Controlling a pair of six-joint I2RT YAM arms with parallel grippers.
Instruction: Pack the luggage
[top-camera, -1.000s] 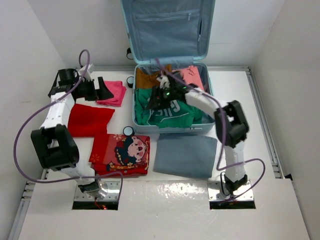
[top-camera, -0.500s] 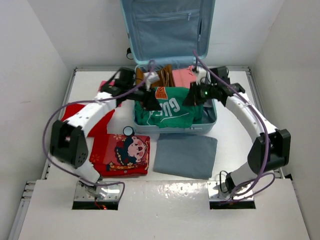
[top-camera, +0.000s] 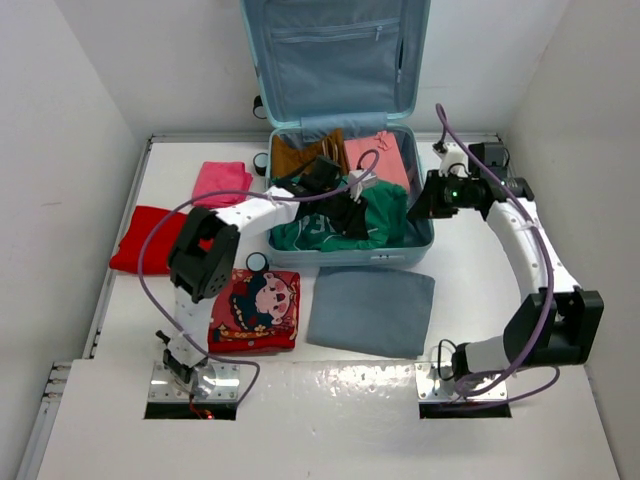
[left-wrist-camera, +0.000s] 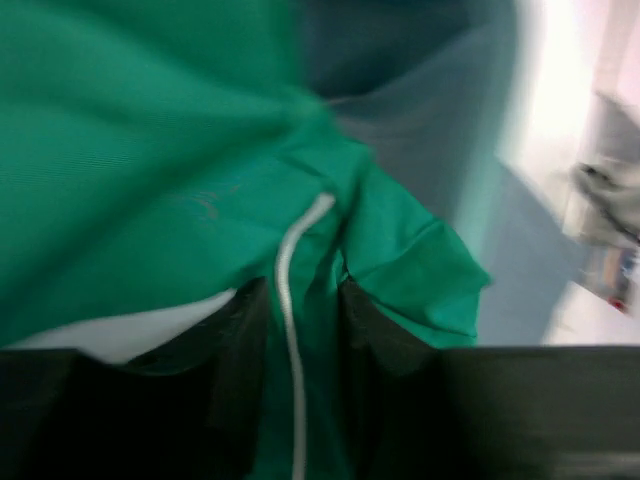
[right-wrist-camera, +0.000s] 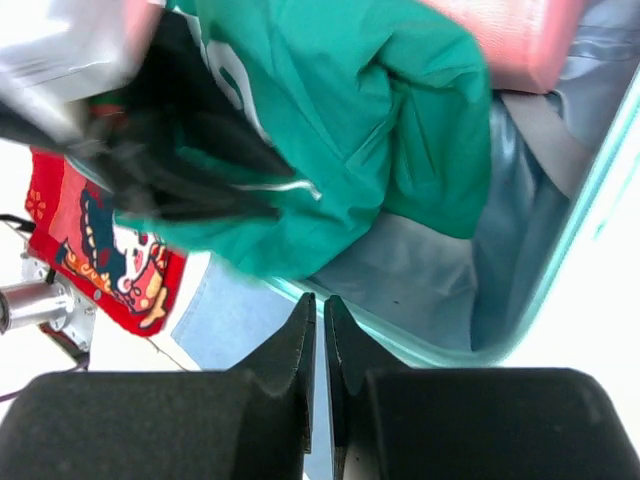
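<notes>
The luggage (top-camera: 425, 236) lies open on the table, its lid (top-camera: 335, 60) upright against the back wall. Inside lie a brown garment (top-camera: 296, 157), a pink garment (top-camera: 382, 155) and a bunched green garment (top-camera: 385, 212). My left gripper (top-camera: 350, 212) reaches into the case from the left. In the left wrist view it (left-wrist-camera: 300, 290) is closing on the green garment (left-wrist-camera: 150, 150), with a white drawstring (left-wrist-camera: 290, 260) running between the fingers. My right gripper (top-camera: 425, 207) hovers at the case's right rim. Seen from the right wrist, it (right-wrist-camera: 318, 300) is shut and holds nothing, above the case's lining (right-wrist-camera: 420, 270).
On the table left of the case lie a folded pink cloth (top-camera: 222, 180) and a red cloth (top-camera: 148, 238). In front of it are a red cartoon-print garment (top-camera: 255, 308) and a folded grey-blue garment (top-camera: 370, 310). Walls close in on both sides.
My left arm swung from the table's left side into the case and began closing on the green garment. My right gripper shut and drew back to the case's right rim. The green garment bunched up.
</notes>
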